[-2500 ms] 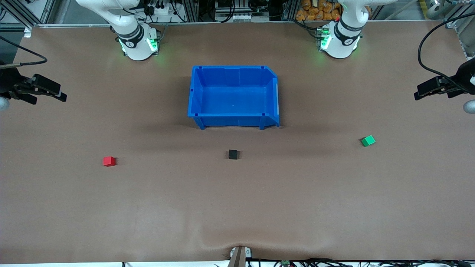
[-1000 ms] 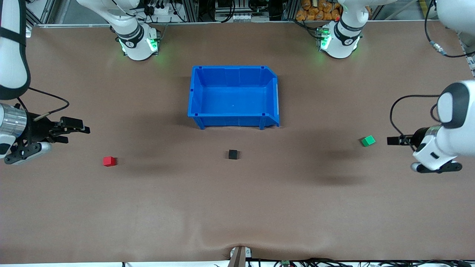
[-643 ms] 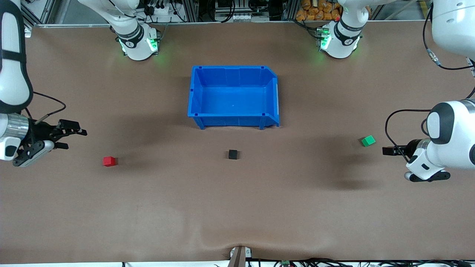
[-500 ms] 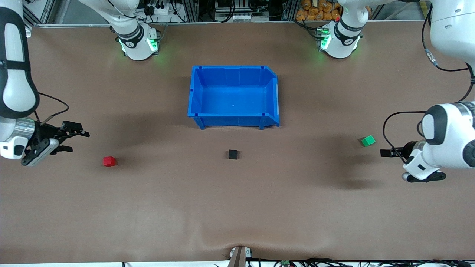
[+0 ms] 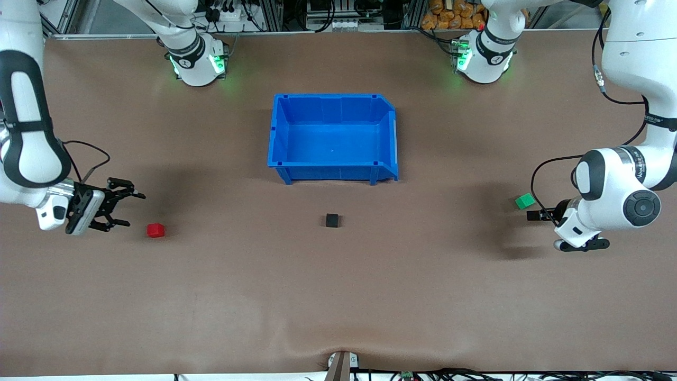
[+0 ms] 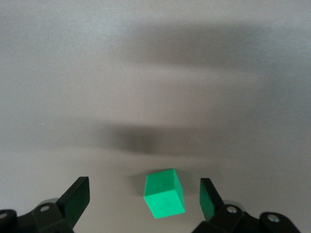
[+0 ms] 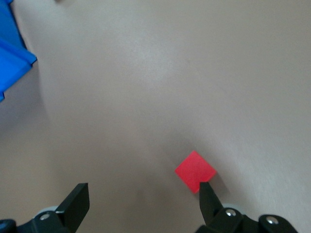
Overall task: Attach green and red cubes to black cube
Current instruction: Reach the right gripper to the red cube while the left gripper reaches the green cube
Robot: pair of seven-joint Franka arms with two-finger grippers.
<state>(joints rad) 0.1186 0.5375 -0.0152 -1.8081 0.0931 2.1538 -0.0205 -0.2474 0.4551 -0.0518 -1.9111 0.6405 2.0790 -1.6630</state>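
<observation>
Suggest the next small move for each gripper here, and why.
Probably ease both down and forward. The left gripper is open with the green cube between its fingers, not touched. The right gripper is open, but the red cube sits off-centre by one finger, so it likely needs a sideways shift first.

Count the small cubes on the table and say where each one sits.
3. The red cube lies toward the right arm's end, the green cube toward the left arm's end, and the black cube between them, nearer the front camera than the blue bin.
</observation>
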